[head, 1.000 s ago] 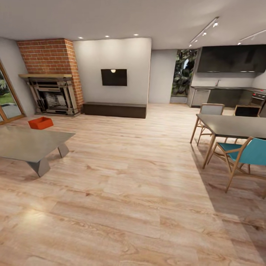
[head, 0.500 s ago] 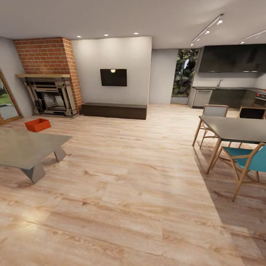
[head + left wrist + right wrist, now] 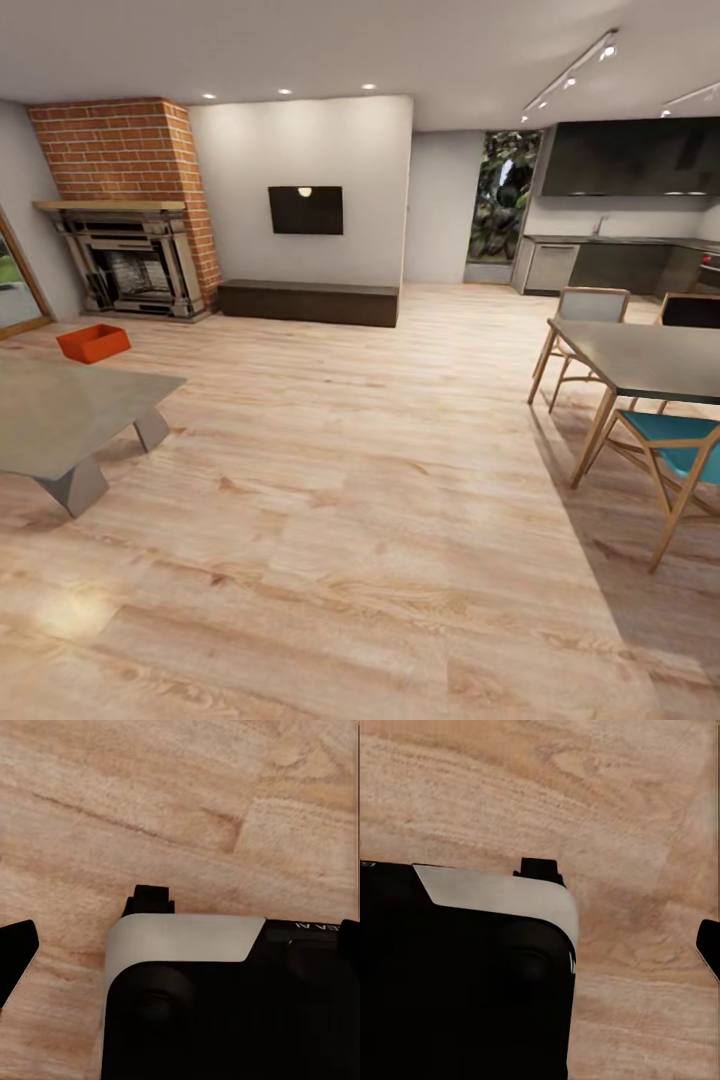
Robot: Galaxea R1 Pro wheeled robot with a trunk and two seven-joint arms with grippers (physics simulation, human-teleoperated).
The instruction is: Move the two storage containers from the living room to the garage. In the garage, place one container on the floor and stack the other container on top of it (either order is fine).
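Ahead, in the head view, lies the living room with its light wood-plank floor [image 3: 360, 480] running across most of the frame. One red-orange storage container [image 3: 92, 342] sits on that floor at the left middle of the frame, just in front of the brick fireplace [image 3: 125, 215] and beyond the far edge of the grey coffee table [image 3: 60, 415], which fills the left edge below it. A sliver of a wood-framed glass door [image 3: 15, 290] shows at the far left. At the upper centre, a dark screen [image 3: 305, 209] hangs on a white wall above a long low dark bench [image 3: 308, 301]. At the right of the frame stand a dark dining table [image 3: 650, 358] and wooden chairs, one with a teal seat [image 3: 680, 450]; a dark kitchen counter [image 3: 610, 262] runs along the upper right.

Both wrist views look straight down on the plank floor past a black and white housing of the robot. In the left wrist view black fingertips poke in at the frame's left and right edges; in the right wrist view a black fingertip [image 3: 709, 945] shows at the right edge. The left gripper's jaws are apart; with only one tip of the right gripper visible, I cannot tell whether its jaws are apart or together.
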